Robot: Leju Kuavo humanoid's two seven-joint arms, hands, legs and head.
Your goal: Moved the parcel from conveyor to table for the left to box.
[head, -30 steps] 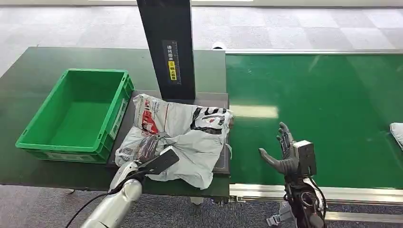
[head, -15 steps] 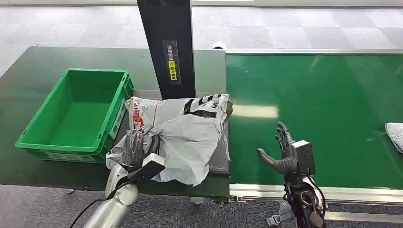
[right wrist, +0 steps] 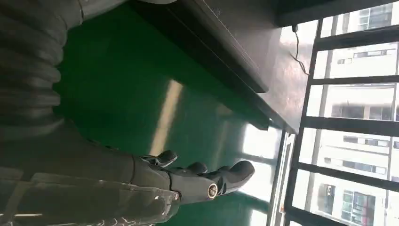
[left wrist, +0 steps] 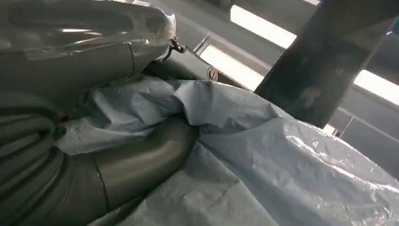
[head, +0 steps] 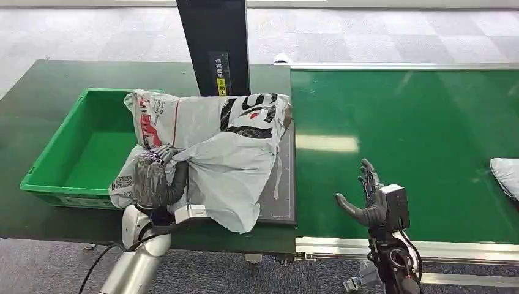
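The parcel (head: 220, 153) is a crumpled grey plastic mail bag with red and black print. My left hand (head: 158, 184) grips its near left corner and holds it lifted off the dark table (head: 43, 92), its upper edge leaning over the rim of the green box (head: 79, 153). The left wrist view shows the grey bag (left wrist: 282, 165) pressed against my thumb (left wrist: 141, 160). My right hand (head: 366, 199) hovers open over the near edge of the green conveyor (head: 416, 135), fingers apart with nothing in them; the right wrist view shows the fingers (right wrist: 207, 176) stretched out above the green belt (right wrist: 117, 94).
A black post (head: 215, 49) with a yellow label stands behind the parcel. A dark mat (head: 283, 196) lies under the parcel by the conveyor's edge. Another grey bag (head: 505, 174) lies at the conveyor's far right edge.
My left hand has closed on the parcel and lifted it up and to the left, towards the green box. The right hand has stayed put.
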